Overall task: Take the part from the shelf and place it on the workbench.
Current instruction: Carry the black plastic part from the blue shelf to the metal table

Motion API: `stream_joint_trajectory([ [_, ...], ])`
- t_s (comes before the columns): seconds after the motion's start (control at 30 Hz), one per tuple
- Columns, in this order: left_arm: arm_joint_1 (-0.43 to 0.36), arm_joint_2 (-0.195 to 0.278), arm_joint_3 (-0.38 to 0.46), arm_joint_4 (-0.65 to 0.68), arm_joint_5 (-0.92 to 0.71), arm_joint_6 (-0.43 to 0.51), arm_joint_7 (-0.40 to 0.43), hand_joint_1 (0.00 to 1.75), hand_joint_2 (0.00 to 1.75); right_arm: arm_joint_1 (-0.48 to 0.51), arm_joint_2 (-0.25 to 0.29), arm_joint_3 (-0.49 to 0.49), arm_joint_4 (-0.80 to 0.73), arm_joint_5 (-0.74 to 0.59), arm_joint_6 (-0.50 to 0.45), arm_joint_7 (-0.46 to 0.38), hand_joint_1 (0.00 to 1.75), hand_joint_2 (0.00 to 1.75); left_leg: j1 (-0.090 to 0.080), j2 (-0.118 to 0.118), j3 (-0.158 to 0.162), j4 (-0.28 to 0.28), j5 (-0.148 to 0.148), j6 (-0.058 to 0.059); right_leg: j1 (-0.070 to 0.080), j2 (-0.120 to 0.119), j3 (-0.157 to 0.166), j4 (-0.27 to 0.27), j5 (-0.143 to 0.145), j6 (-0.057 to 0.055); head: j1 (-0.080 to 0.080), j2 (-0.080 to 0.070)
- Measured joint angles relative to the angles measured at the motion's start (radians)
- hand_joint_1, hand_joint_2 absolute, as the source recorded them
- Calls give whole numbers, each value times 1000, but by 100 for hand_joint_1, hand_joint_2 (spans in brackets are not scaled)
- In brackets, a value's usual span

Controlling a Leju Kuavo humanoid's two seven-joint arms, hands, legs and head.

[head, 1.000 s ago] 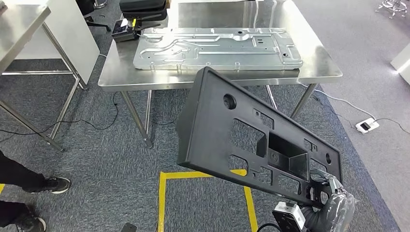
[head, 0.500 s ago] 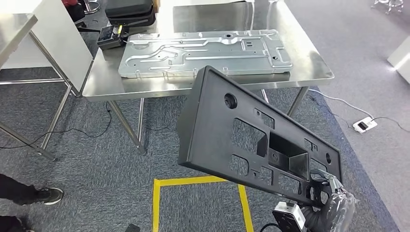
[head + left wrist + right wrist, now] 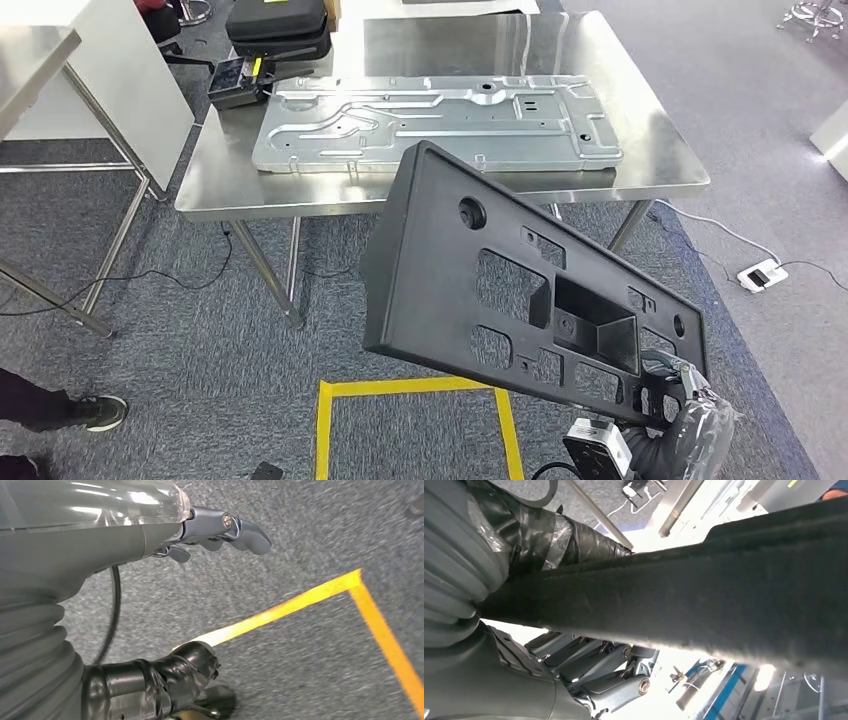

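Up front, the right hand (image 3: 690, 420) grips the black part (image 3: 500, 290) by its lower end, tilted above the carpet short of the tabletop (image 3: 660, 150). Left hand (image 3: 215, 532) holds nothing, fingers (image 3: 250, 532) seemingly loosely spread; no lettering legible

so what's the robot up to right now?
The right robot hand holds a large black plastic panel with cut-outs by its lower end, tilted up in front of the robot. Ahead stands a stainless steel workbench that carries a stamped silver sheet-metal plate. The panel is not yet on the bench. The left robot hand hangs over grey carpet with yellow floor tape, holding nothing.
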Motion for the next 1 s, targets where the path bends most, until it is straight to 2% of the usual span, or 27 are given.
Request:
stream_joint_trajectory([
  [0.03, -1, 0, 0, 0, 0, 0, 0, 0, 175, 0, 0, 0, 0, 0, 0, 0, 175, 175, -1, 0, 3, 2, -7, -7, 2, 0, 12, -29, 6, -5, 0, 0],
  [0.13, -3, 0, 0, 0, 0, 1, 0, 0, 175, -1, 0, 0, 0, 0, 0, 0, 175, 175, -3, 1, 5, -2, -17, -24, 7, 3, 19, -40, -8, -27, -2, 0],
  [0.2, -4, 0, 0, 0, -1, 1, 0, 0, 175, -2, 0, 1, 0, 0, 0, -1, 175, 175, 1, 2, -2, 26, -37, -32, 5, 3, 27, -47, -13, -40, -2, 0],
  [0.23, -5, 0, 0, 0, -1, 2, -1, 0, 175, -3, 0, 1, -1, 0, 0, -1, 175, 175, 2, 2, -23, 71, -59, -35, 5, 2, 33, -50, -15, -47, -2, 0],
  [0.3, -4, 0, 0, 0, 0, 3, -1, 0, 175, -5, 0, 1, -1, 1, 0, -2, 175, 175, 2, 2, -101, 212, -112, -36, 9, -1, 42, -51, -22, -57, -2, 0],
  [0.33, -3, 0, 0, 0, 0, 4, -1, 0, 175, -5, 0, 1, 0, 1, 0, -2, 175, 175, 2, 2, -141, 272, -127, -36, 11, -1, 47, -51, -26, -61, -2, 0],
  [0.37, -2, 0, 0, 0, 0, 5, 0, 0, 175, -6, 0, 2, 0, 2, 0, -2, 175, 175, 2, 2, -168, 303, -121, -35, 13, 0, 52, -51, -30, -63, -2, 0],
  [0.4, -1, 0, 0, 0, 1, 6, 0, 0, 175, -6, 0, 2, 0, 2, 0, -3, 175, 175, 1, 2, -176, 293, -93, -32, 15, 3, 58, -51, -35, -63, -2, 0],
  [0.43, -1, 0, 0, 0, 1, 8, 0, 0, 175, -6, 0, 2, 0, 3, 0, -3, 175, 175, 0, 2, -165, 247, -49, -26, 17, 4, 66, -51, -39, -63, -2, 0],
  [0.47, -1, 0, 0, 0, 1, 11, -1, 0, 175, -7, 0, 2, 0, 4, 0, -3, 175, 175, -2, 2, -144, 179, -1, -18, 18, 6, 73, -51, -44, -62, -2, 0],
  [0.5, -2, 0, 0, 0, 1, 14, -2, 0, 175, -8, 0, 2, 0, 6, 0, -3, 175, 175, -6, 2, -122, 115, 32, -11, 21, 7, 78, -50, -50, -59, -2, 0],
  [0.53, -3, 0, 0, 0, 2, 19, -2, 0, 175, -9, 0, 2, 0, 8, 0, -3, 175, 175, -9, 2, -105, 70, 50, -5, 22, 8, 80, -50, -54, -54, -2, 0],
  [0.6, -5, 1, 0, 0, 3, 26, -3, 0, 175, -10, 0, 3, 0, 12, 0, -4, 175, 175, -15, 1, -93, 40, 50, -1, 22, 8, 80, -51, -58, -43, -2, 0],
  [0.67, -5, 0, 0, 0, 4, 28, -3, 0, 175, -10, 0, 4, -1, 12, 0, -4, 175, 175, -13, 1, -86, 26, 55, 4, 20, 7, 83, -52, -61, -31, -2, 0],
  [0.7, -4, 0, 1, 0, 4, 29, -3, 0, 175, -11, 0, 4, -2, 13, 0, -4, 175, 175, -10, 1, -81, 18, 59, 8, 19, 6, 78, -37, -72, -27, -2, 0],
  [0.73, -4, -1, 1, 0, 3, 32, -3, 0, 175, -12, 0, 4, -2, 13, 0, -4, 175, 175, -7, 1, -77, 9, 62, 12, 19, 5, 64, -5, -93, -23, -1, 0],
  [0.8, -5, -2, 1, 0, 2, 41, -3, 0, 175, -13, 0, 4, -2, 14, 0, -4, 175, 175, -6, 2, -73, 4, 62, 18, 15, 5, 3, 111, -150, -16, -1, 0],
  [0.83, -6, -2, 1, 0, 1, 46, -2, 0, 175, -12, 0, 4, -2, 15, 0, -4, 175, 175, -6, 3, -72, 5, 61, 19, 14, 5, -30, 169, -170, -13, -1, 0],
  [0.87, -5, -3, 1, 0, 0, 51, -2, 0, 175, -12, 0, 4, -1, 16, 0, -3, 175, 175, -6, 3, -71, 6, 59, 19, 13, 5, -52, 203, -172, -10, -1, 0],
  [0.9, -5, -4, 1, 0, 0, 54, -1, 0, 175, -12, 0, 4, -1, 17, 0, -3, 175, 175, -6, 2, -70, 8, 56, 18, 12, 5, -58, 201, -155, -8, -1, 0],
  [0.93, -5, -4, 1, 0, 0, 57, 0, 0, 175, -12, 0, 4, -1, 17, 0, -3, 175, 175, -6, 2, -67, 10, 52, 17, 10, 4, -44, 162, -120, -7, -1, 0],
  [0.97, -5, -5, 1, 0, -1, 59, 0, 0, 175, -12, 0, 4, -1, 18, 0, -3, 175, 175, -6, 1, -64, 13, 48, 14, 8, 3, -16, 96, -79, -7, -1, 0],
  [1.0, -5, -6, 1, 0, -2, 61, 0, 0, 175, -12, 0, 4, -1, 19, 0, -3, 175, 175, -8, 0, -62, 17, 42, 10, 8, 2, 12, 33, -50, -9, -1, 0],
])
